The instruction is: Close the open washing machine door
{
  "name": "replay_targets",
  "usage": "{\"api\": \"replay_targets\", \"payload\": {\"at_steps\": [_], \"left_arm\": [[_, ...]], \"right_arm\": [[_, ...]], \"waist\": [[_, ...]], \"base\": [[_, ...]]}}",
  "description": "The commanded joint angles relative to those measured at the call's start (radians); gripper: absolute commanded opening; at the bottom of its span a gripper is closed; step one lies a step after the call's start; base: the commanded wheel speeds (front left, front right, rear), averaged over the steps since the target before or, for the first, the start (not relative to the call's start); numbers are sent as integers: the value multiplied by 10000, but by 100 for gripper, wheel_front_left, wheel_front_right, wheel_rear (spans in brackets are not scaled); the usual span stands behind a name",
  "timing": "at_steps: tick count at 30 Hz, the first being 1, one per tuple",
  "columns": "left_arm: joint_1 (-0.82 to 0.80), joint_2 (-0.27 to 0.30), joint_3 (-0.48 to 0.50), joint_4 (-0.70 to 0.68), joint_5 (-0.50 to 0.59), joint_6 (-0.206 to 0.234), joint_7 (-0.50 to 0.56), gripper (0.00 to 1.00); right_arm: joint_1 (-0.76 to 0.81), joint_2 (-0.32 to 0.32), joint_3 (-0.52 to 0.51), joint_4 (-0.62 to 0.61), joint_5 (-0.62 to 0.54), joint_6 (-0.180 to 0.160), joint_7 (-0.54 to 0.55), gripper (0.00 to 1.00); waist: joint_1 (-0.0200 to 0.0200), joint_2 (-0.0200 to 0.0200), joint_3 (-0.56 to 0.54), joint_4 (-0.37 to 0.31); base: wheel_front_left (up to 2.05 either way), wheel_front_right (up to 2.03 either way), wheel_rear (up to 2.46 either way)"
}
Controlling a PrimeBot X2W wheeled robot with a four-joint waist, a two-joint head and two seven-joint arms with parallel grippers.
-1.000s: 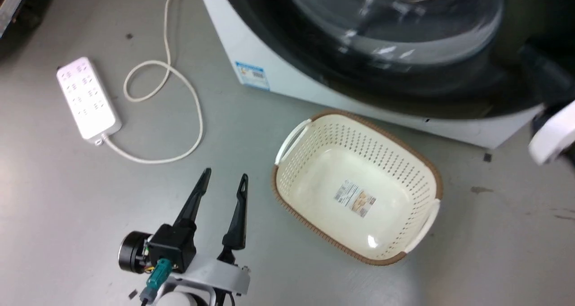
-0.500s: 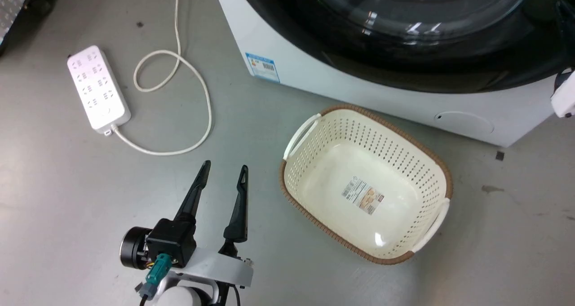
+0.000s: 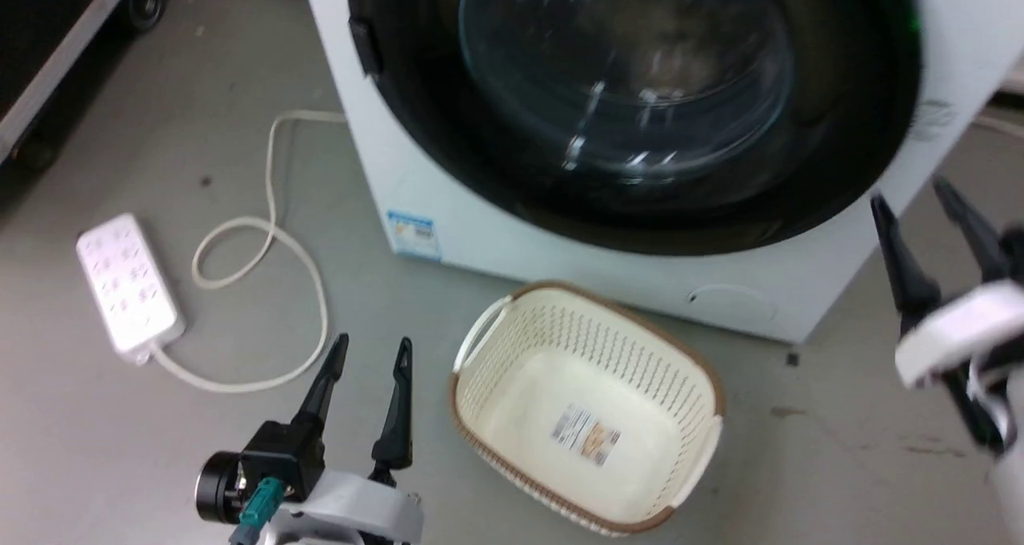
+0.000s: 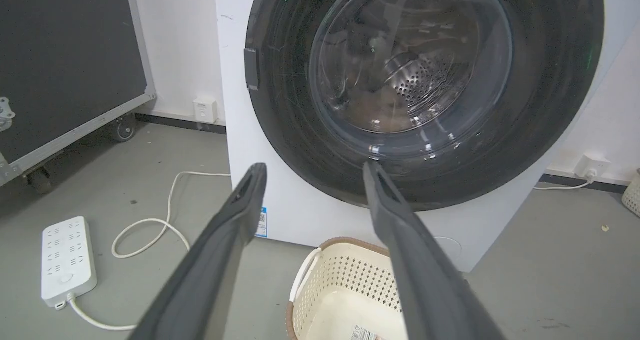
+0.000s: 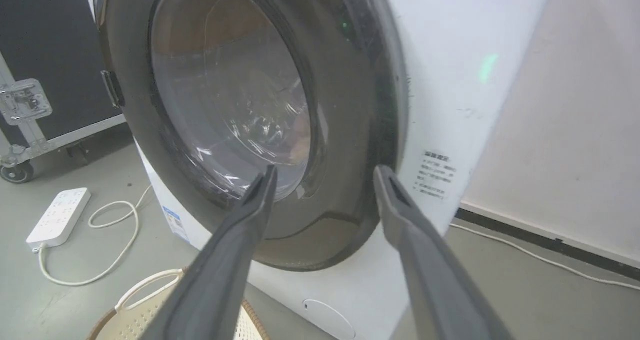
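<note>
Right gripper (image 3: 908,191) is up at the washing machine's (image 3: 496,249) right front corner, jaws parted and holding nothing. The washing machine door (image 3: 632,89) lies just up and to the left of them in the head view, and that is the relation to watch. In the right wrist view the two dark fingers frame the lower part of the door (image 5: 235,105), with its glossy black rim ahead of the jaws and not touching them. The left gripper (image 3: 374,339) hovers low over the floor, jaws apart and empty, aimed at the machine but well apart from it, so the right arm is clearly the nearer one. The door itself is a big round disc standing upright, covering the port on the machine's front face. It has a wide black rim and a bulging clear window, with the perforated drum glinting through it in the left wrist view (image 4: 415,70). A small dark tab sits on its left edge. It looks seated flat against the white front, though the head view is blurred and I can't say whether the latch has caught. If it hasn't, a push straight into the rim from the right jaws looks like the call. A cream basket (image 3: 478,335) sits on the floor just in front of the machine's bottom edge, below the door.
</note>
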Motion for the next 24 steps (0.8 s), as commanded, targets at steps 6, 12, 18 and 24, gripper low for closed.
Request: {"api": "replay_targets", "payload": {"at_steps": [6, 12, 18, 24], "left_arm": [[559, 3, 342, 233, 51, -229, -45, 100], [865, 3, 461, 281, 221, -337, -45, 100], [957, 4, 461, 427, 414, -473, -45, 100], [900, 7, 541, 564, 527, -539, -45, 100]], "right_arm": [[3409, 1833, -1897, -2751, -1597, -9, -126, 100], [4896, 3058, -2563, -4044, -2388, -9, -137, 100], [5616, 3367, -2809, -4517, -3160, -9, -141, 100], [5687, 3393, -2760, -4468, -2983, -9, -142, 100]], "waist": [[2, -1, -1163, -815], [2, -1, -1411, -1085], [2, -1, -1429, -1294], [2, -1, -1427, -1360]], "base": [[0, 0, 0], [0, 0, 0], [0, 0, 0], [0, 0, 0]]}}
